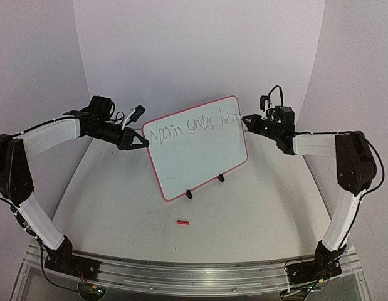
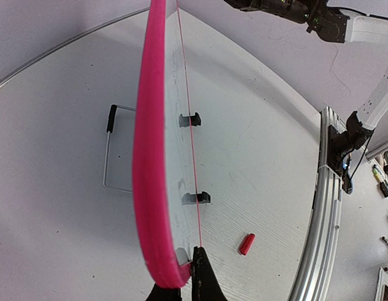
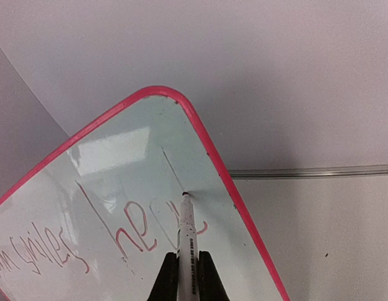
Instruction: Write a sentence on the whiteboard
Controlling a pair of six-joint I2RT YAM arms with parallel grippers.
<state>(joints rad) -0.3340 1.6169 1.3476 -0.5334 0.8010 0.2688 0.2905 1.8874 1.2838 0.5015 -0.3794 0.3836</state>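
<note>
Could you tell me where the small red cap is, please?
In the top view, the small red cap lies on the table just in front of the whiteboard, near its left foot.

Small red cap [image 1: 182,222], white table [image 1: 256,213]

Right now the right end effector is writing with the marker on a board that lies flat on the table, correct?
Not flat. The board stands propped on its two black feet, as the top external view shows, its edge pinched by the left end effector. The right end effector does hold the marker against it.
</note>
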